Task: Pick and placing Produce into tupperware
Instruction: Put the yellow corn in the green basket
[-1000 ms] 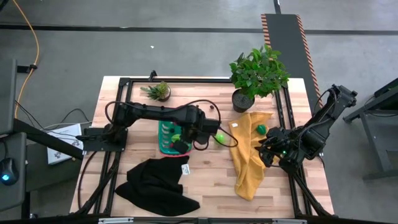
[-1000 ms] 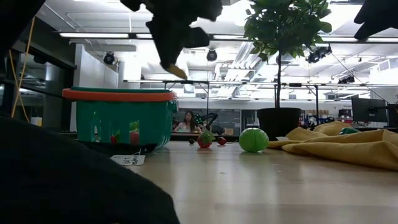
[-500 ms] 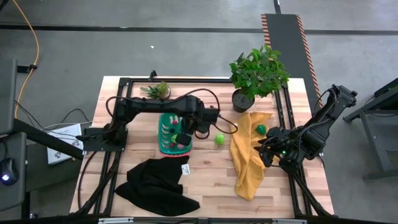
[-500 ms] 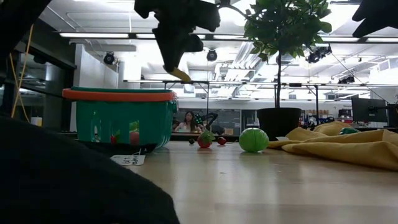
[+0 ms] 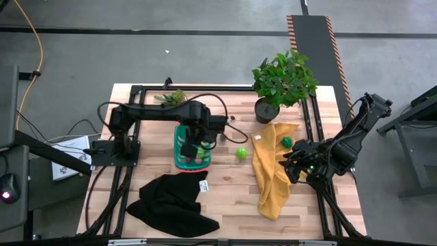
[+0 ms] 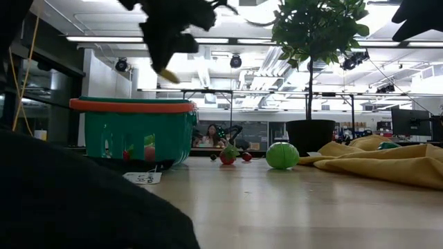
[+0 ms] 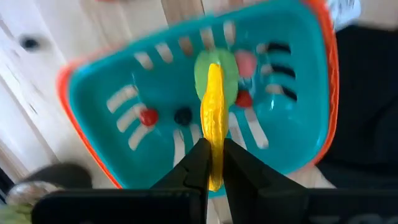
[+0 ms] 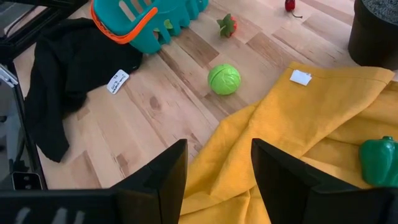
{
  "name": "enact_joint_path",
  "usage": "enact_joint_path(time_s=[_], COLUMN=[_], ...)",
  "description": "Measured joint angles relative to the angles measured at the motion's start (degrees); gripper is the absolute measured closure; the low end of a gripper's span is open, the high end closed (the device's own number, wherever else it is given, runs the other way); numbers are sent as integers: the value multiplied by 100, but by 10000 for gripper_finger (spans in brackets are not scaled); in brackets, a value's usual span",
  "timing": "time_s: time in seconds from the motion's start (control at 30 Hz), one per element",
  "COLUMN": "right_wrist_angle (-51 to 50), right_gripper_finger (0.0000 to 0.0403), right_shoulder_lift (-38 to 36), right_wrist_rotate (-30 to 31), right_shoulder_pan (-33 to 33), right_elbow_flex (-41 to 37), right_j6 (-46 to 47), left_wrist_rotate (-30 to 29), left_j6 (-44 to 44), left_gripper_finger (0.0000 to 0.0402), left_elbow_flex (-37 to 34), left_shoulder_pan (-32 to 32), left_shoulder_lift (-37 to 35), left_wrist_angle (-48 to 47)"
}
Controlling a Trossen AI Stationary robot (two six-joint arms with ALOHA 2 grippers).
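Grey concrete floor surrounds the wooden desk point(image 5: 225, 184), which carries one teal basket point(image 5: 183, 161), one black cloth point(image 5: 171, 199), one yellow cloth point(image 5: 272, 171) and two potted plants, a large one point(image 5: 281, 80) and a small one point(image 5: 175, 100). From above, the left pincer point(image 5: 196, 145) hangs over the basket, but what it holds is hidden there. Its own wrist camera shows the fingers clenched on a yellow banana point(image 7: 214, 112), directly above the basket's slotted floor point(image 7: 155, 106). That same view shows what already lies inside: one flat green piece point(image 7: 227, 73), one pink piece point(image 7: 247, 62), two small red ones point(image 7: 148, 116) and one dark one point(image 7: 183, 115). At desk level the banana's tip point(image 6: 167, 74) sits above the red rim. The right pincer point(image 8: 217, 177) waits over the yellow cloth, fingers apart and empty. Its camera shows three loose pieces on the wood: a green ball point(image 8: 224, 79), a strawberry point(image 8: 227, 25) and a red piece point(image 8: 290, 5), plus one green pepper point(image 8: 378, 160) on the cloth.
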Motion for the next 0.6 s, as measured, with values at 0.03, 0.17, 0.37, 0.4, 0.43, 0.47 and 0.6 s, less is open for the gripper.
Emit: enact_joint_path(time_s=[0.03,0.17,0.37,0.4,0.43,0.47,0.6], right_wrist_angle=[2,4,11,5,6,6,24], right_gripper_finger=[234,234,234,234,234,234,234], right_shoulder_lift=[2,0,0,1,2,0,0], right_wrist_rotate=[-1,4,130,129,131,138,138], right_shoulder_pan=[0,0,-2,-2,-2,-2,-2], right_elbow_flex=[0,0,0,0,0,0,0], right_j6=[0,0,26,62,97,124,152], left_wrist_rotate=[1,2,2,2,2,2,1], left_j6=[-7,-85,-297,-339,-372,-415,-506], left_gripper_finger=[373,373,373,373,373,373,373], left_elbow_flex=[-166,-879,-1770,-1877,-1987,-2076,-2328], left_shoulder_pan=[0,0,0,0,0,0,0], left_shoulder_lift=[-70,-334,-602,-636,-678,-713,-895], left_wrist_angle=[25,261,734,802,885,985,1336])
